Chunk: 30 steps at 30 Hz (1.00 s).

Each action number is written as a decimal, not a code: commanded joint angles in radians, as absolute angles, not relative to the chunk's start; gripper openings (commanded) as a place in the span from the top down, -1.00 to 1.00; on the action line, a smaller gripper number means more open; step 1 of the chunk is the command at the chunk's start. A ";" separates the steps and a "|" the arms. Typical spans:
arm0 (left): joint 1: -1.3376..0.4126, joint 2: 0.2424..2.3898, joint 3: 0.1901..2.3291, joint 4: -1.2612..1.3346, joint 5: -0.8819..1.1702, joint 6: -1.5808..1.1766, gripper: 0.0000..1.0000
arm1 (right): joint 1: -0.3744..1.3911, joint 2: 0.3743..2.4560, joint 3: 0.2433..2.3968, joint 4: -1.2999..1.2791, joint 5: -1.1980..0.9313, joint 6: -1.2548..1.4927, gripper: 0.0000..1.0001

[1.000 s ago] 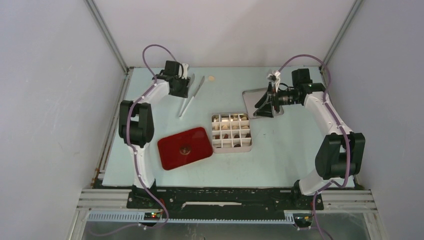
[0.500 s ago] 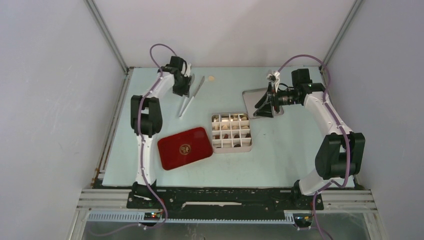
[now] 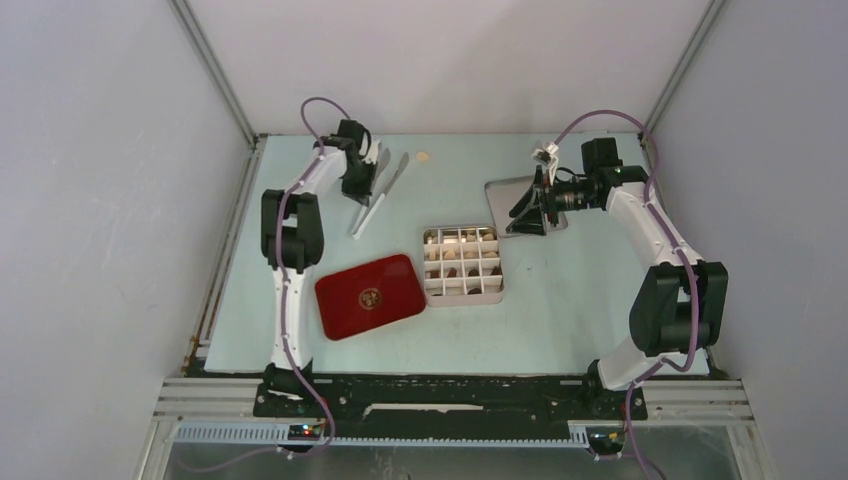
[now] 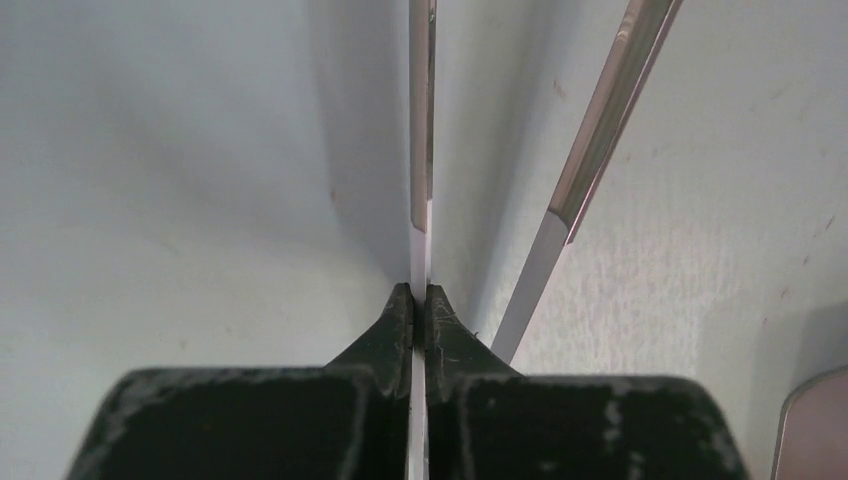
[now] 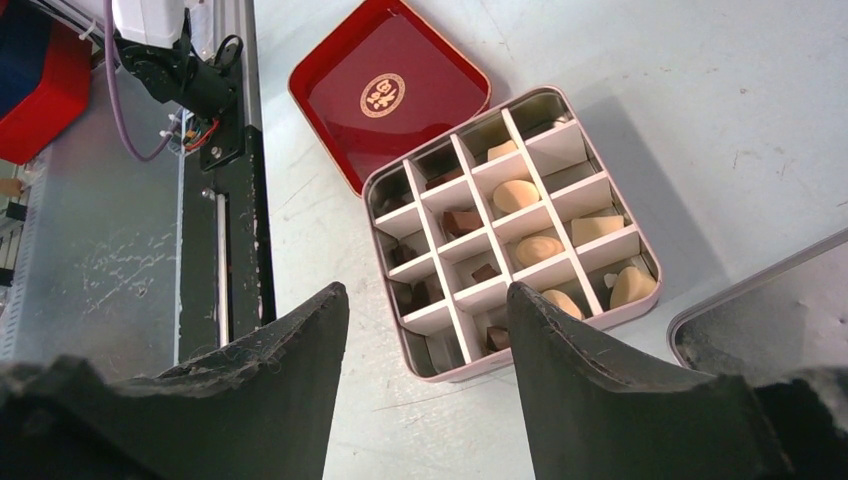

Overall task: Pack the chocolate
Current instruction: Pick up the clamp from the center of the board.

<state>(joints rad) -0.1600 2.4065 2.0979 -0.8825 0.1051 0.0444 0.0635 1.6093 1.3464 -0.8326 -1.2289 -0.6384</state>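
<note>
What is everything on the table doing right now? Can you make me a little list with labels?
left end effector: shut on one leg of the tweezers, at the far left of the table
right end effector: open, holding nothing, over the silver tray
chocolate: dark and cream pieces in the divided box; some cells empty
red tray: beside the box, nothing in it, gold emblem showing

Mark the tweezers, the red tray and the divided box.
tweezers point(image 4: 598, 150): left wrist view, on the free arm.
red tray point(image 5: 430, 55): right wrist view, on its bare red floor.
divided box point(image 3: 465, 298): top external view, on the near wall.
</note>
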 commanded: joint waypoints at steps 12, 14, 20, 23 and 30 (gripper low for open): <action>-0.177 1.645 1.449 -0.774 0.453 0.493 1.00 | 0.179 1.554 1.292 -0.708 -1.102 -0.634 -0.44; -0.210 1.569 1.362 -0.777 0.477 0.547 1.00 | 0.222 1.536 1.279 -0.691 -1.067 -0.651 -0.48; -0.329 1.430 1.225 -0.788 0.509 0.646 1.00 | 0.337 1.528 1.279 -0.689 -1.025 -0.685 -0.56; -0.369 1.425 1.226 -0.815 0.538 0.649 1.00 | 0.362 1.537 1.279 -0.687 -1.034 -0.684 -0.69; -0.417 1.448 1.248 -0.838 0.587 0.646 1.00 | 0.397 1.546 1.279 -0.716 -1.094 -0.731 -0.71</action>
<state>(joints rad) -0.3996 1.4654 1.2354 -0.8375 0.5117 0.6212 0.3790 1.5627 1.2747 -0.7181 -1.0512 -0.6895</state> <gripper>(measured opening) 0.020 0.886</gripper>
